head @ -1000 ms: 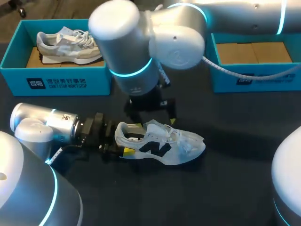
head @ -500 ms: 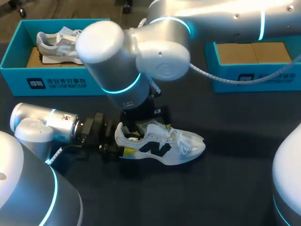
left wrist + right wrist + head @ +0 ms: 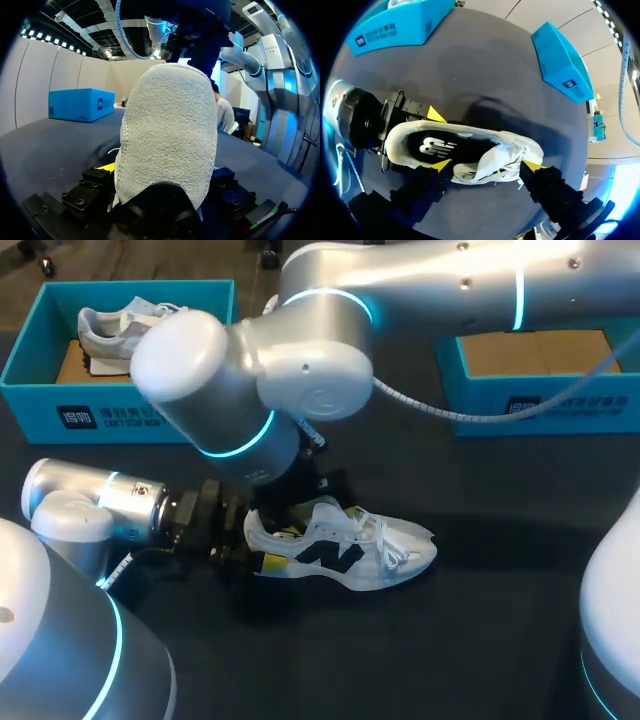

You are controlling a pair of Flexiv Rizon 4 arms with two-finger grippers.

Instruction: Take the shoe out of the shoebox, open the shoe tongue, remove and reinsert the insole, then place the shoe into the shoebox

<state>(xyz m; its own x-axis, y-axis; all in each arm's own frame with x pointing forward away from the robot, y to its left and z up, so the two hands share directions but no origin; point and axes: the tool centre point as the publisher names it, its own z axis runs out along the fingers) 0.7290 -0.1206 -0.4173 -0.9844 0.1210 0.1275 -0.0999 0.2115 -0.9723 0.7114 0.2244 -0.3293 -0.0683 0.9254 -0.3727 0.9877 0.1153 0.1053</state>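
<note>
A white shoe [image 3: 345,552] with black side marks lies on its sole at the middle of the dark table, toe to the right. My left gripper [image 3: 260,550] is shut on its heel; in the left wrist view the suede heel [image 3: 167,135] fills the space between the fingers [image 3: 95,184]. My right arm's wrist [image 3: 240,390] hangs over the shoe's opening and hides its own gripper in the head view. In the right wrist view my right gripper [image 3: 487,165] stands open just above the laces and tongue. The black insole [image 3: 437,146] with a white logo lies inside the shoe.
A blue shoebox [image 3: 120,412] at the back left holds a grey shoe [image 3: 105,332]. A second blue box [image 3: 540,410] with a cardboard floor stands at the back right. Dark table lies bare in front of the shoe.
My right arm has swung left and lower over the shoe, and its fingers have drawn slightly closer. The left gripper and the shoe have stayed put.
</note>
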